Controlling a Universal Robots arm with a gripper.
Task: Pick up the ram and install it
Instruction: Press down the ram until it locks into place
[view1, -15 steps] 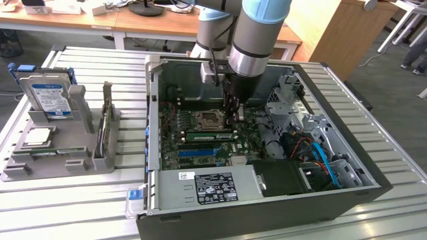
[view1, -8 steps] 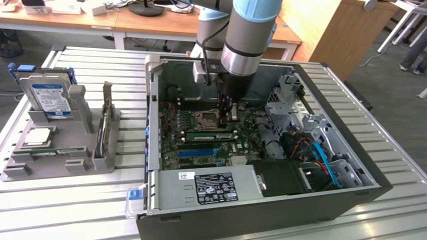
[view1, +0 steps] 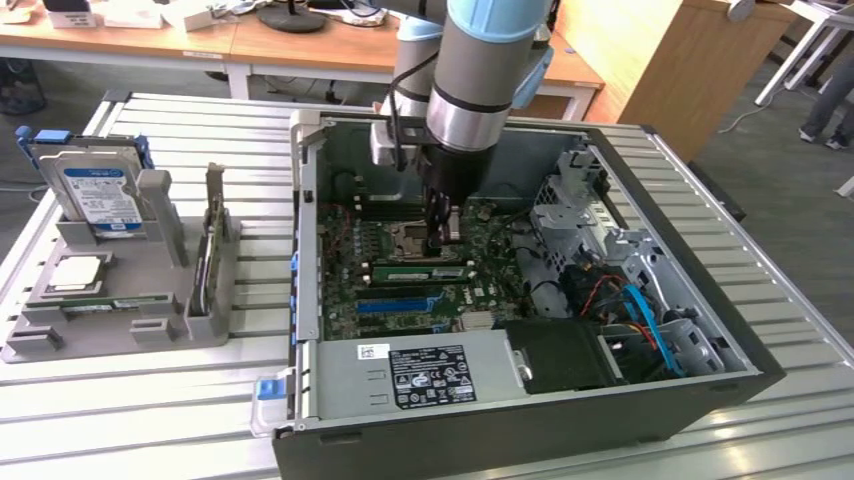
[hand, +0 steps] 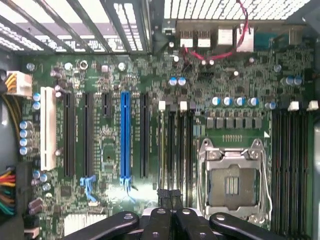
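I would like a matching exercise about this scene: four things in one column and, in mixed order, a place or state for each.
Things:
1. hard drive
2. processor chip
3. gripper
4. processor socket

Places or states:
a. lying flat on the grey holder
b. down inside the computer case, jaws shut
c. empty, on the motherboard
d. standing upright in the grey holder

Pairs: 1-d, 2-a, 3-b, 4-c
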